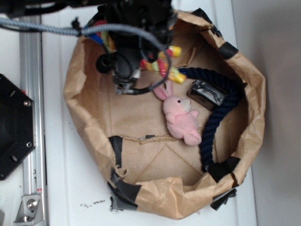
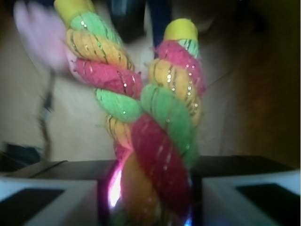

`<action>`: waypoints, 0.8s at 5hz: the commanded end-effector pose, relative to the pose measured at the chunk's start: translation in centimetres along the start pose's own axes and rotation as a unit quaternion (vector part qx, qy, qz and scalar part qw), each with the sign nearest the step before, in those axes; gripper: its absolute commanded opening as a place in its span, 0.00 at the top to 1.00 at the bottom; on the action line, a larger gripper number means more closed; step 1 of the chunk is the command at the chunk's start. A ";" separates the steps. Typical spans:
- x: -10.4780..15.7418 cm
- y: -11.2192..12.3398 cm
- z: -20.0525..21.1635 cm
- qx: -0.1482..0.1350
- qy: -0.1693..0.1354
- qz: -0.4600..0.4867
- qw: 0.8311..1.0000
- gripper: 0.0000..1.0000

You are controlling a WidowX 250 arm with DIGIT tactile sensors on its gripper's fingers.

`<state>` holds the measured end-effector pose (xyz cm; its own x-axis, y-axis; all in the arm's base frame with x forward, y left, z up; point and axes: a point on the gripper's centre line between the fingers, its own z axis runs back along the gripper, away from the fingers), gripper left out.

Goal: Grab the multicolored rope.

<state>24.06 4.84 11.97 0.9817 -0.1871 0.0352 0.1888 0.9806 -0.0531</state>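
The multicolored rope (image 2: 160,136) is a thick twist of pink-red, yellow and green strands. It fills the gap between my white fingers (image 2: 47,197), and its two ends point away from the camera. From outside, those ends (image 1: 164,66) stick out to the right of my gripper (image 1: 141,63) at the back of the brown paper bag (image 1: 80,108). My gripper (image 2: 150,193) is shut on the rope near its bend. The arm hides the fingertips in the exterior view.
A pink bunny (image 1: 181,117) lies in the middle of the bag, just below the rope ends. A long navy rope (image 1: 221,110) curves along the right wall. A black taped block (image 1: 207,93) sits beside it. The bag's crumpled walls ring everything.
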 end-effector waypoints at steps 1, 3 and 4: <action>2.0 -4.3 4.8 0.018 0.018 0.059 0.998 1.00; 1.8 -6.2 2.3 -0.021 -0.008 0.129 0.991 1.00; 1.2 -6.7 1.8 -0.075 -0.030 0.140 0.987 1.00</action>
